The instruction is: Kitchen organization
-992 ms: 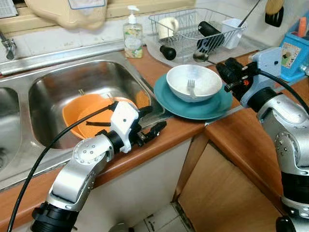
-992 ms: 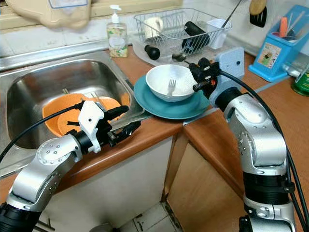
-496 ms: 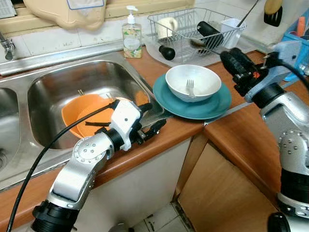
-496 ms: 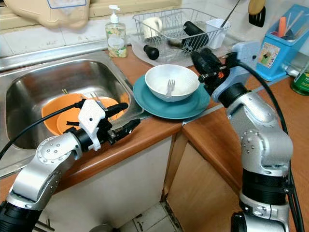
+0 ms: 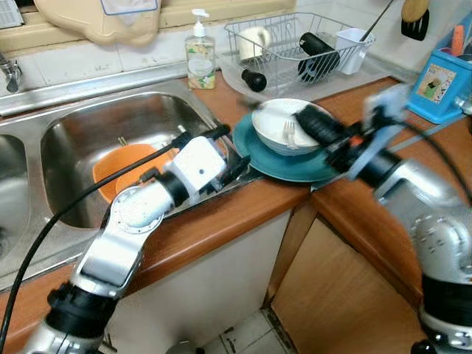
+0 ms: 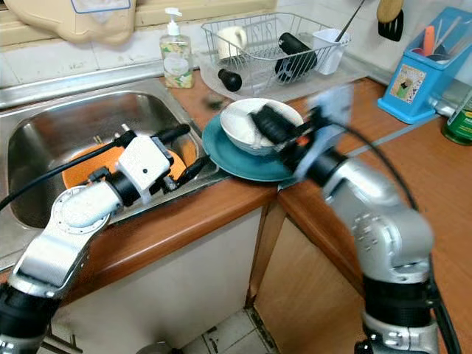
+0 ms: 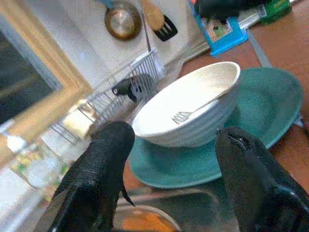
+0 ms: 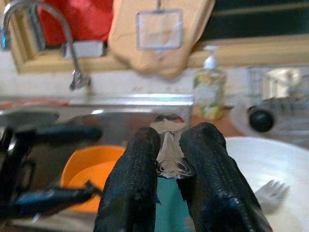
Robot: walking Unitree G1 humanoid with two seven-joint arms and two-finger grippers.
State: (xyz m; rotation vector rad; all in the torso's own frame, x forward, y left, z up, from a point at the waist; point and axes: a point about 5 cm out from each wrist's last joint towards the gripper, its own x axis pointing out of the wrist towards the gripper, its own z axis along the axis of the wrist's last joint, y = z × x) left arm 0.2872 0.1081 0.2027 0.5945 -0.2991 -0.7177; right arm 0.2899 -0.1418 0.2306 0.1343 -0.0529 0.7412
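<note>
Spoon clamped in the right hand over the white bowl

The spoon [image 8: 168, 147] is pinched between the right hand's [image 8: 169, 164] two black fingers, its long axis running along them and its bowl end poking out past the fingertips toward the sink [image 5: 88, 122]. That hand, blurred, hovers over the white bowl [image 5: 276, 122], which sits on the teal plate [image 5: 295, 166] with a fork [image 7: 193, 110] lying inside it, tines at the bowl's floor and handle leaning on the rim. The left hand [image 7: 171, 159] is just beside the plate at the sink's edge, fingers spread apart, holding nothing. Orange dishes [image 5: 122, 166] lie in the sink; behind the plate on the bench [image 5: 243, 217] stands a wire dish rack [image 5: 295, 44].
</note>
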